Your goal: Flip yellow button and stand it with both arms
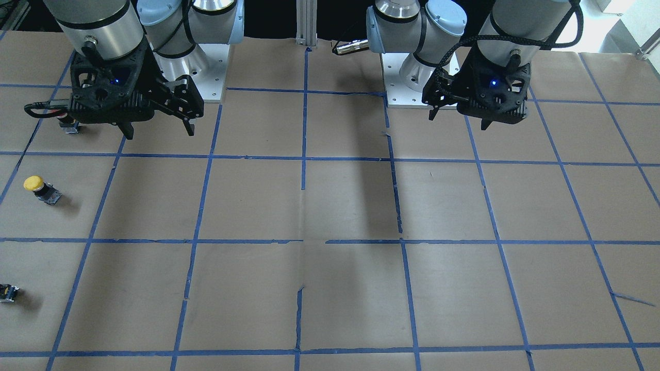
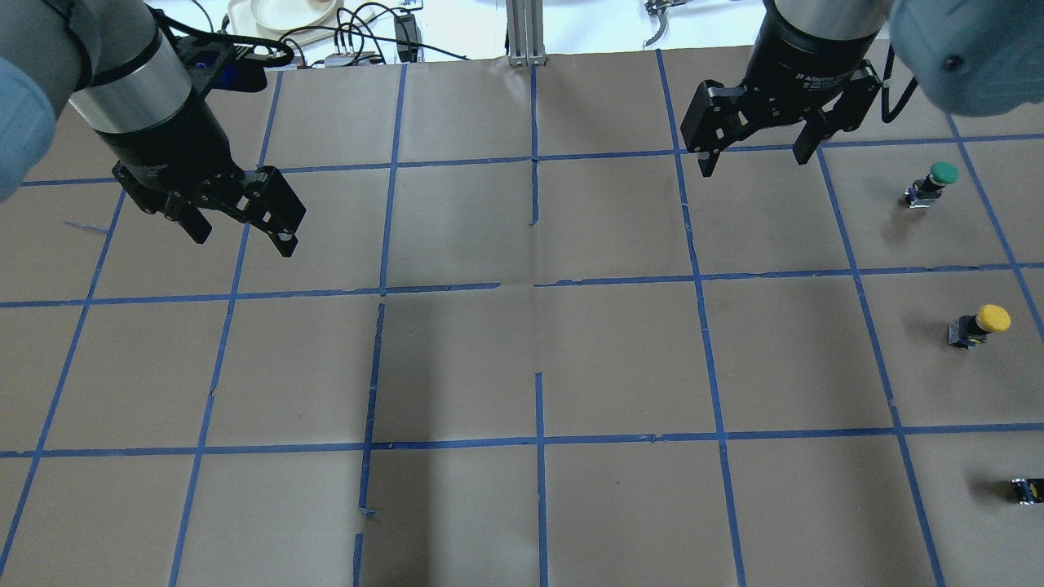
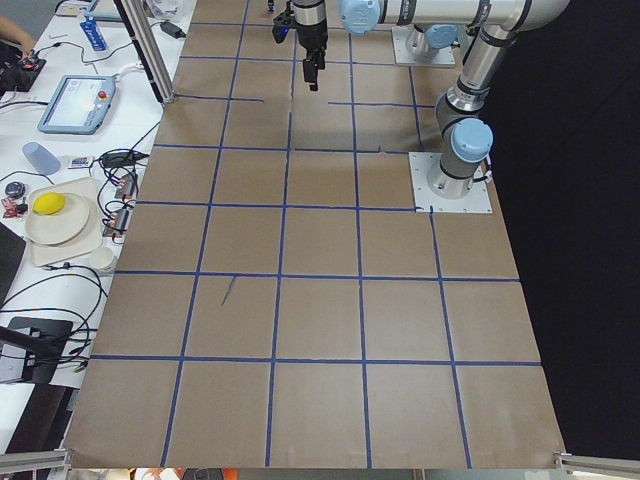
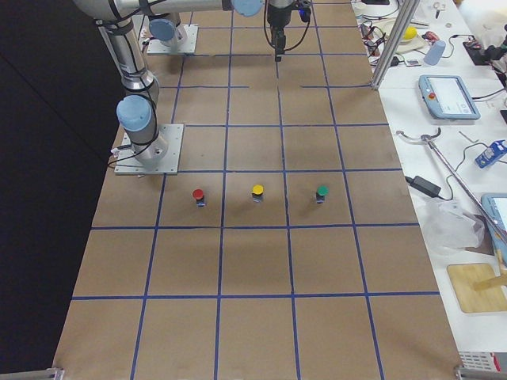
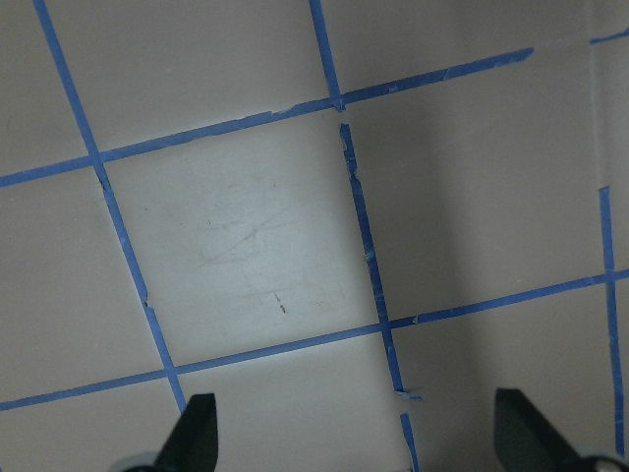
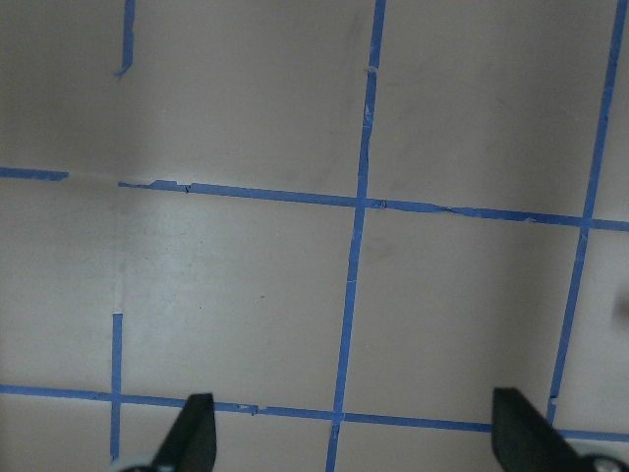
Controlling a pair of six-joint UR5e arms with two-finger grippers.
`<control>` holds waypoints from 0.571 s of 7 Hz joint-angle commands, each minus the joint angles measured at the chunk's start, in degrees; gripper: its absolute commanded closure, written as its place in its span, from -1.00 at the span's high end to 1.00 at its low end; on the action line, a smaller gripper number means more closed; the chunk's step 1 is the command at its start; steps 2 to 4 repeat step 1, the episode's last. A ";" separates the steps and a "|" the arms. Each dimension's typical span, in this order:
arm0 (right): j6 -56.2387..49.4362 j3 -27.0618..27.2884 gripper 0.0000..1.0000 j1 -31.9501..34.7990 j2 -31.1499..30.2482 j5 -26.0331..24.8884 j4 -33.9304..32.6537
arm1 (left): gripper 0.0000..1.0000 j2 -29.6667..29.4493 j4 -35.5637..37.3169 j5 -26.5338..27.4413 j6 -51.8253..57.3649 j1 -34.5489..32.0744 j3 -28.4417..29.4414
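Observation:
The yellow button (image 2: 983,324) has a round yellow cap on a black base. It sits near the table's right edge in the overhead view, and at the left edge in the front-facing view (image 1: 40,188). In the exterior right view (image 4: 257,192) its cap is on top. My right gripper (image 2: 754,159) hangs open and empty above the table, well left of and beyond the button. My left gripper (image 2: 241,222) is open and empty far across the table. Both wrist views show only bare paper between spread fingertips (image 5: 201,433) (image 6: 197,433).
A green-capped button (image 2: 934,183) stands beyond the yellow one. A small dark block with a yellow spot (image 2: 1028,489) lies nearer the robot at the frame edge. A red-capped button (image 4: 198,195) shows in the exterior right view. Brown paper with blue tape grid (image 2: 534,285) covers the table.

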 commanded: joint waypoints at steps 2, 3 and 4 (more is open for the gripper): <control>-0.04 0.43 1.00 -0.15 -0.97 -0.04 0.24 | 0.99 -0.16 0.05 0.05 -0.17 0.00 0.39; -0.04 0.43 1.00 -0.15 -0.97 -0.04 0.24 | 0.99 -0.16 0.05 0.05 -0.17 0.00 0.39; -0.04 0.43 1.00 -0.15 -0.97 -0.04 0.24 | 0.99 -0.16 0.05 0.05 -0.17 0.00 0.39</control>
